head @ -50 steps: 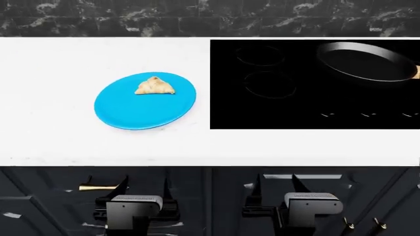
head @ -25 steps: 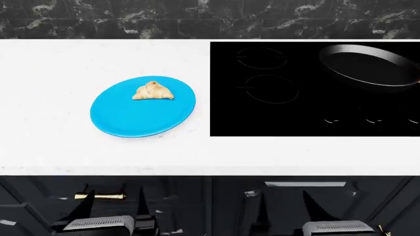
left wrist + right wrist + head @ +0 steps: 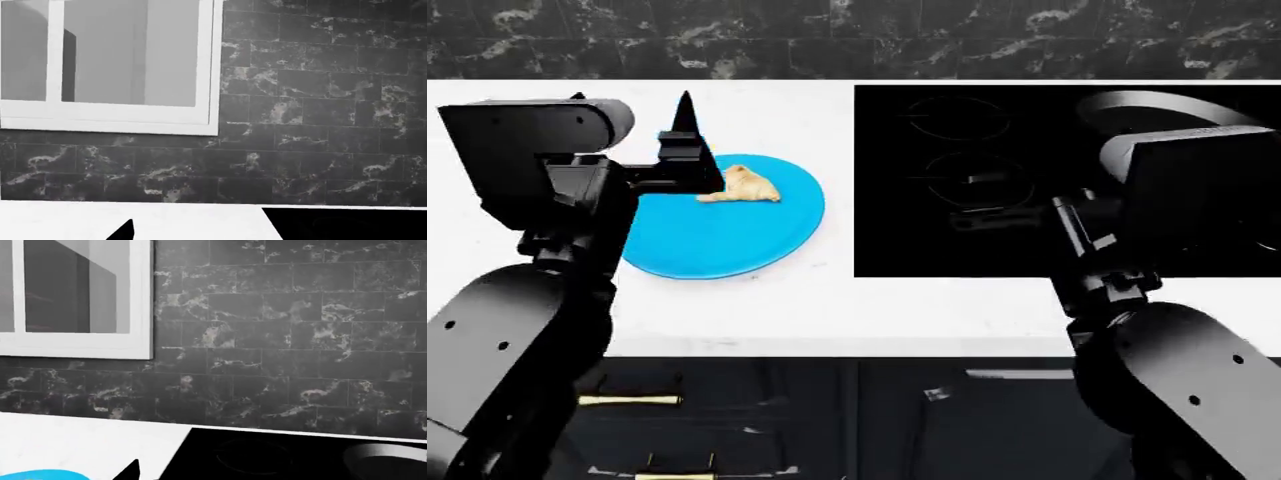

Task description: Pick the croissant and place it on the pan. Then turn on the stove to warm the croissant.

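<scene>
The croissant (image 3: pixel 741 187) lies on the blue plate (image 3: pixel 727 240), in its far part, left of the stove (image 3: pixel 961 230). I judge it light, soft and flaky, so I would take it gently across its thick middle. My left gripper (image 3: pixel 685 150) stands just beside it, on its left, not around it. Whether those jaws are released I cannot tell. The right gripper is in view.
</scene>
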{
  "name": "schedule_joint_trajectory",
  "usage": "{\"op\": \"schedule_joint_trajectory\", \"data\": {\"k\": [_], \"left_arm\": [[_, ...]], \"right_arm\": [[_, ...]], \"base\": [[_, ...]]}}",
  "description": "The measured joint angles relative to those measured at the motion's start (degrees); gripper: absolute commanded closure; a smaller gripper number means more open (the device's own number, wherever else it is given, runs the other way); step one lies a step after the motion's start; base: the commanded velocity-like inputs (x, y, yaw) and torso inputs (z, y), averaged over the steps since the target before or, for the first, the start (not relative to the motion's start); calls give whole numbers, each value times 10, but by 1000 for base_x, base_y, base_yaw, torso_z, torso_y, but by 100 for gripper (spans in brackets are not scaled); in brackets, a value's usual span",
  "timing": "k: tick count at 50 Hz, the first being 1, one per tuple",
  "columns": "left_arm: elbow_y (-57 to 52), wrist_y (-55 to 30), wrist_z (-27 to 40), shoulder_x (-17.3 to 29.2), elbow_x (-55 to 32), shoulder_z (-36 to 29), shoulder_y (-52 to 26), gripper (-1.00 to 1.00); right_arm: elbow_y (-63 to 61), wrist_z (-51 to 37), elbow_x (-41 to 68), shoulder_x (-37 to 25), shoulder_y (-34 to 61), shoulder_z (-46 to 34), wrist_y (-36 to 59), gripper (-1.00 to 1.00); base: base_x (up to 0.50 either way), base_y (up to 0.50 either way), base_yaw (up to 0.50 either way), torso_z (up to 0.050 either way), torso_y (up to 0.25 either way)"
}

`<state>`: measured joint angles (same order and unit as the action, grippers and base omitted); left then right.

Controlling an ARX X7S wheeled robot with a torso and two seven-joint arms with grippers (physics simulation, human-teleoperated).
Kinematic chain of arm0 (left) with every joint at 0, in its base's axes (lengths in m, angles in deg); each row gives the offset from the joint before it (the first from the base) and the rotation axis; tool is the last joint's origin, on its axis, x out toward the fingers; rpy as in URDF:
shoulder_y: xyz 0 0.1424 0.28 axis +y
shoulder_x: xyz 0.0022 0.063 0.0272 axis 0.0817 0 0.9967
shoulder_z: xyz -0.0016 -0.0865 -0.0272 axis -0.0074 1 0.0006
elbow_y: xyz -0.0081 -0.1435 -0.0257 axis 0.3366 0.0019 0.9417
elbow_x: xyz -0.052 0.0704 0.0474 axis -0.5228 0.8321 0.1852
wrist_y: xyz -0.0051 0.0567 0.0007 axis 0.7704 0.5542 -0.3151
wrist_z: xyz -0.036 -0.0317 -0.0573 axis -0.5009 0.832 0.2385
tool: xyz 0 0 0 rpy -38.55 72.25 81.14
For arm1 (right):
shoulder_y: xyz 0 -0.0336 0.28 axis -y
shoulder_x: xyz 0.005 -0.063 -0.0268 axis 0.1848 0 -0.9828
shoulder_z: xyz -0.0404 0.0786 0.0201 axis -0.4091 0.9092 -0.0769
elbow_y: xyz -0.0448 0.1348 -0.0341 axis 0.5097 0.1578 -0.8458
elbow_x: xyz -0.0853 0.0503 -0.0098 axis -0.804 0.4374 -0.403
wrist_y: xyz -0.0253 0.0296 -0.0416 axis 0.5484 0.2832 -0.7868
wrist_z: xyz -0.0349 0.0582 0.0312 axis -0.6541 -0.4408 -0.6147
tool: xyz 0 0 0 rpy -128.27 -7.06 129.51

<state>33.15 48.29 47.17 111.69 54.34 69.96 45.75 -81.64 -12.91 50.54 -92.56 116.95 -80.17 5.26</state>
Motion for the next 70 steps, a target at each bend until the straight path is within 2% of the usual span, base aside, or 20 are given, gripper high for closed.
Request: {"op": "schedule_joint_trajectory", "data": {"k": [6, 13, 19, 24, 30, 36, 41, 47, 70], "left_arm": [[159, 25, -53, -26, 18, -48, -131, -100], [262, 42, -87, -43, 30, -79, -214, -100], [419, 67, -144, -58, 49, -106, -301, -100], [558, 86, -217, -64, 70, -139, -380, -100], [732, 120, -340, -78, 104, -189, -470, -100], [846, 128, -455, -88, 133, -225, -531, -100], [901, 124, -523, -91, 159, -238, -565, -100], [939, 122, -572, -94, 190, -237, -592, -100], [981, 112, -658, -109, 284, -202, -618, -100]], "right_arm": [[117, 35, -6, 20, 109, -36, 0, -100], [191, 57, -9, 34, 178, -58, -1, -100], [264, 80, -23, 46, 225, -73, -15, -100], [311, 98, -31, 54, 258, -79, -26, -100], [347, 113, -38, 57, 282, -85, -36, -100], [373, 121, -44, 61, 299, -89, -40, -100], [390, 126, -48, 63, 309, -93, -43, -100], [409, 133, -52, 68, 317, -99, -47, -100], [411, 134, -56, 68, 328, -104, -52, -100]], "base": [[0, 0, 0, 0, 0], [0, 0, 0, 0, 0], [0, 0, 0, 0, 0], [0, 0, 0, 0, 0], [0, 0, 0, 0, 0], [0, 0, 0, 0, 0], [0, 0, 0, 0, 0], [109, 0, 0, 0, 0], [191, 0, 0, 0, 0]]}}
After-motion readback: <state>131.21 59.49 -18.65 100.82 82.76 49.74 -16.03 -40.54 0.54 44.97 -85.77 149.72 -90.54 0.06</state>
